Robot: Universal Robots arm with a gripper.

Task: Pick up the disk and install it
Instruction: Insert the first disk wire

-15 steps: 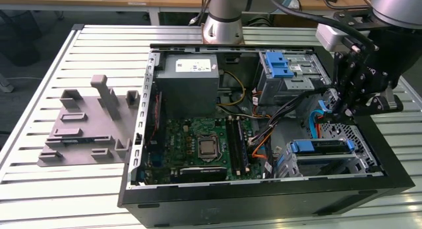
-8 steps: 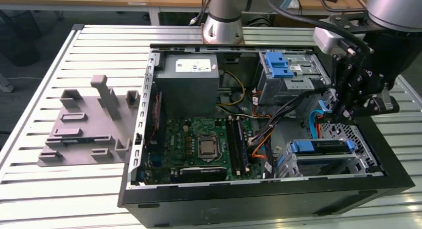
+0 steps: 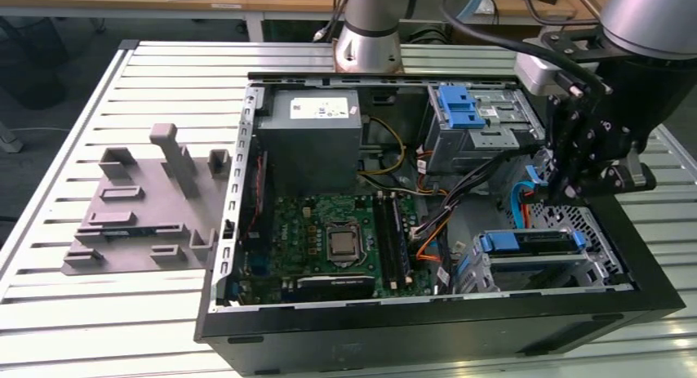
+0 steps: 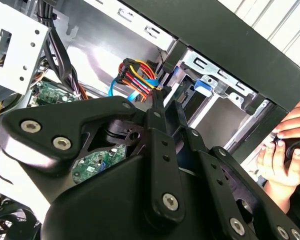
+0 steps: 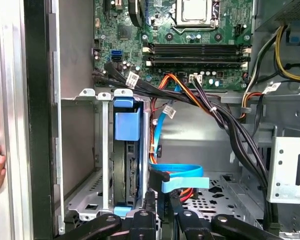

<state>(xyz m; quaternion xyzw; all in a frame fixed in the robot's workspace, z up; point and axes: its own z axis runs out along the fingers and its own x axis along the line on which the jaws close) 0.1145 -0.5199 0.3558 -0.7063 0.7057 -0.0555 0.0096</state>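
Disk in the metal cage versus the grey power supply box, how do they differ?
Size: the disk is slim; the power supply box is far bulkier.
Look: the disk shows a blue plastic end; the power supply box is grey with a white sticker.
Place: the disk sits slotted in a metal cage near the gripper; the power supply box sits at the opposite corner.
Both are inside the open computer case.

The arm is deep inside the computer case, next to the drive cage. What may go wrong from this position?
1. The blue flat cable lies right at the gripper; a move might snag or pull it.
2. A person's hand is close outside the case, near the arm; it might be struck.
3. The disk sits in the cage beside the gripper; a sideways move might knock it.
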